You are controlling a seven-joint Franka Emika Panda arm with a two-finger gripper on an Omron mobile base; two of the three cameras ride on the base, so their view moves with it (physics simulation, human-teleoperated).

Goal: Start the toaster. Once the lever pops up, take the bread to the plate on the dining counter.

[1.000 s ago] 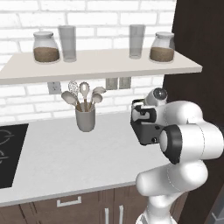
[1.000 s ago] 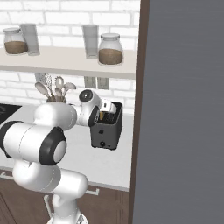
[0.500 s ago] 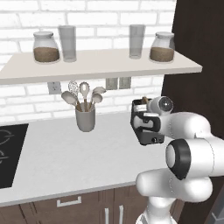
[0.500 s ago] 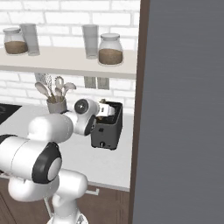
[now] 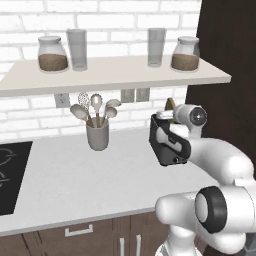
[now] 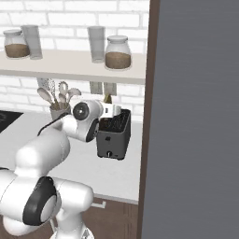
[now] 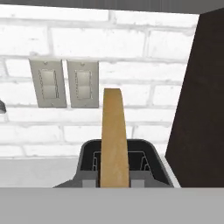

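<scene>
With my claw (image 5: 167, 116), closed, just above the toaster (image 7: 122, 164), bread (image 7: 114, 138) standing in its grip, I judge carrying it away comes next.

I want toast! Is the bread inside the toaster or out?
Out, standing upright: the bread is held on edge in my claw, lifted above the toaster.
</scene>
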